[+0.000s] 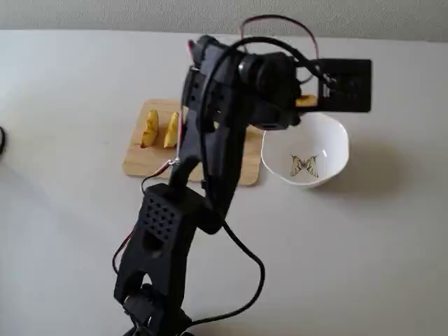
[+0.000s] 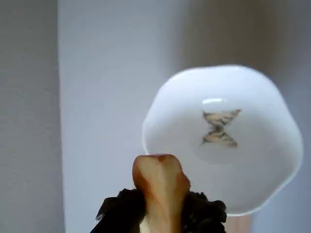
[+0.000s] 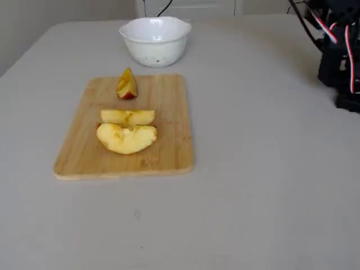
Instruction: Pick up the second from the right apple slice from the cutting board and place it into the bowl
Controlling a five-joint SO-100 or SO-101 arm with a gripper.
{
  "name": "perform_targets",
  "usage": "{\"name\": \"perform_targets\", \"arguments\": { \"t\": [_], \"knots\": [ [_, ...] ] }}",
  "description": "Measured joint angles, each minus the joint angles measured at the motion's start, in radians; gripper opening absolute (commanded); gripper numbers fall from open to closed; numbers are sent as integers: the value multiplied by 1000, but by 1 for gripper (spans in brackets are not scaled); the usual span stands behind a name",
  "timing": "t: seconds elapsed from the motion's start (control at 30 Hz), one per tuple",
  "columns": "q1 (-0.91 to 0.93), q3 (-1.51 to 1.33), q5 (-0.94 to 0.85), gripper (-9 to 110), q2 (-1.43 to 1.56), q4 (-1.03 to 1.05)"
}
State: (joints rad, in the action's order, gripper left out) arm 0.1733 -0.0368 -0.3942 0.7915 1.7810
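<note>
A pale grey table (image 3: 270, 185) fills both fixed views, matte and evenly lit by soft daylight. At twelve o'clock in a fixed view a light textured wall (image 1: 140, 14) runs behind its far edge. At eleven o'clock in another, a beige wall (image 3: 34, 17) shows.

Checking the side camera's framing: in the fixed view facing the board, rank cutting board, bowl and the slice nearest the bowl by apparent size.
1. cutting board, largest.
2. bowl, though it sits farther from the camera, so it looks smaller than it would up close.
3. apple slice nearest the bowl, clearly smallest.
</note>
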Motion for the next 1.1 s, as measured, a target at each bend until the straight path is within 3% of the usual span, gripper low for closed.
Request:
{"name": "perform_targets", "arguments": {
  "t": [0.13, 0.33, 0.5, 0.67, 0.83, 1.0, 1.1],
  "knots": [
    [18, -2, -14, 10, -55, 0],
    [21, -3, -52, 35, -87, 0],
    [21, -3, -97, 40, -104, 2],
    [15, -3, -104, 35, -104, 2],
    [-38, -5, -74, 21, -28, 2],
    [-135, -37, -17, 0, 201, 2],
    [-210, -120, 32, 0, 416, 2]
  ]
}}
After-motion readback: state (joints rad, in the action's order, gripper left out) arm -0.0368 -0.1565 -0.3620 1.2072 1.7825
